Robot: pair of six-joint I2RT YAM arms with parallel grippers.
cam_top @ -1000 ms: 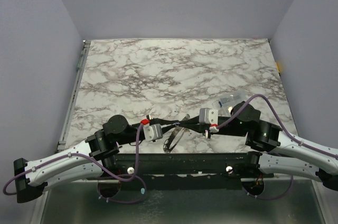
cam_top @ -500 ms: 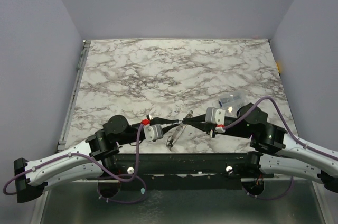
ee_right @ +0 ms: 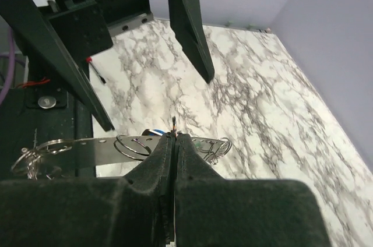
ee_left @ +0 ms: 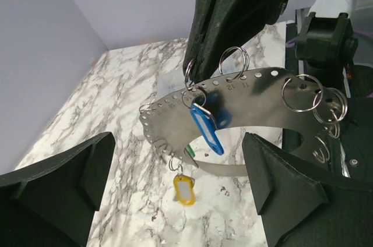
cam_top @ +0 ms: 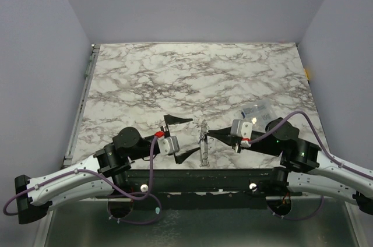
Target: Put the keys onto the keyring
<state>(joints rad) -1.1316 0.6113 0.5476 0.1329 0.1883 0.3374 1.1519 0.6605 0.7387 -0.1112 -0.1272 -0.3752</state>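
— Where's the ring [ee_left: 256, 98]?
— Aloft over the table's [cam_top: 175, 72] 6 o'clock edge, clamped in the right gripper [ee_right: 173, 137]. The blue key [ee_left: 207, 127] and yellow key [ee_left: 185, 189] dangle toward its 12 o'clock.
— And the left gripper [cam_top: 194, 135]?
— Spread wide, empty. I'd close it on bare band, clear of the keys.

A clear plastic box [cam_top: 254, 109] lies on the marble table [cam_top: 175, 78]

Shiny grey metal keyring [ee_left: 256, 101], glossy plastic-headed keys [ee_left: 207, 127], smooth marble-look table [cam_top: 175, 78]
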